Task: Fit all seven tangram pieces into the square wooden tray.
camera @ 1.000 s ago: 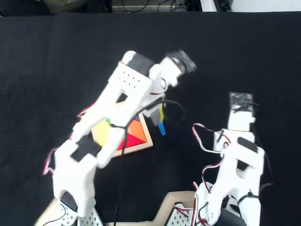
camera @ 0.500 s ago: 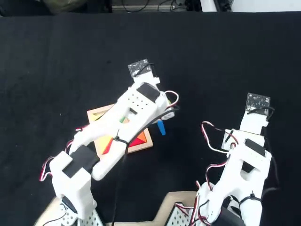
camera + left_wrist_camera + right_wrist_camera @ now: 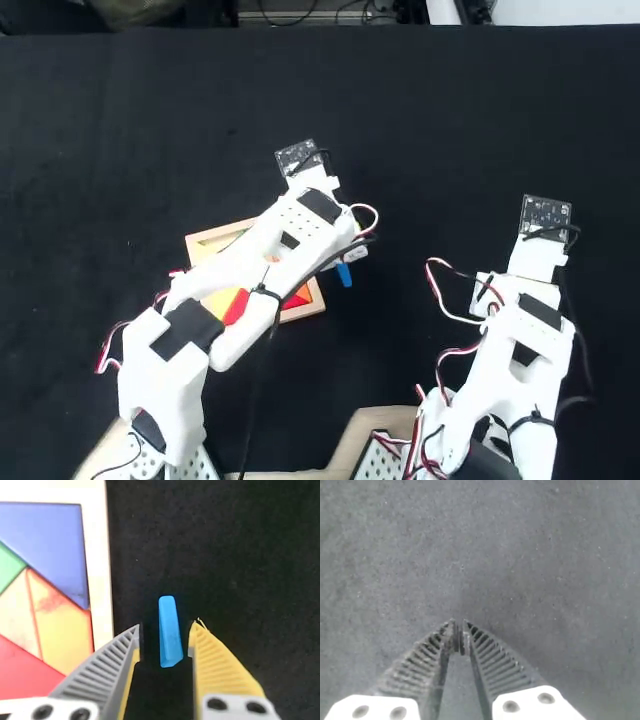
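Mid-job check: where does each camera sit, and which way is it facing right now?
High view: fixed above, looking down on the black table; the left arm lies over the wooden tray, the right arm apart.
Left wrist view: on the left wrist, facing down the left gripper, open around the blue piece beside the tray.
Right wrist view: on the right wrist, facing the table past the shut right gripper.
Shared: high and left wrist views both show tray and blue piece.

A loose piece point(image 3: 168, 632) lies just beside the tray point(image 3: 106, 555), between the jaws of the left claw point(image 3: 165, 626).
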Tool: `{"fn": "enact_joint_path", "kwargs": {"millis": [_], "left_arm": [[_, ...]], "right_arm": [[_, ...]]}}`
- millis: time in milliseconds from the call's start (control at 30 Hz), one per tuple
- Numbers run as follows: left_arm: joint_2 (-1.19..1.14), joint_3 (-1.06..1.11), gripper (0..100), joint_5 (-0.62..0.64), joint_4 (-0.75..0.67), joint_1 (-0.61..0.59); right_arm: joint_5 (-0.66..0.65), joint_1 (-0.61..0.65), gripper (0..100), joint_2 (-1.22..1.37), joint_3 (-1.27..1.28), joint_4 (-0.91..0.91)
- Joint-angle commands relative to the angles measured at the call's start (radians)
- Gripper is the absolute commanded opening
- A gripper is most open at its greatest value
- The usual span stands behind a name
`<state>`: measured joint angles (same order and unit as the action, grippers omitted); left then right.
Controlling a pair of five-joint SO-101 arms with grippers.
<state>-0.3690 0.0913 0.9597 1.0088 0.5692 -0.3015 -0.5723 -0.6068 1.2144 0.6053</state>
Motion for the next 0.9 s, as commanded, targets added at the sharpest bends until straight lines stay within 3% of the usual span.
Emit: {"fn": "enact_joint_path", "kwargs": {"millis": [0,867], "left_arm": [[0.011,-0.008,16,0.008,-0.041,0.001],[0.008,-0.002,13,0.012,-0.002,0.059]], "right_arm": [[0.005,0.015,1.1,0.008,-0.036,-0.015],[-0.021,0.017,1.1,0.008,-0.028,-0.015]]}}
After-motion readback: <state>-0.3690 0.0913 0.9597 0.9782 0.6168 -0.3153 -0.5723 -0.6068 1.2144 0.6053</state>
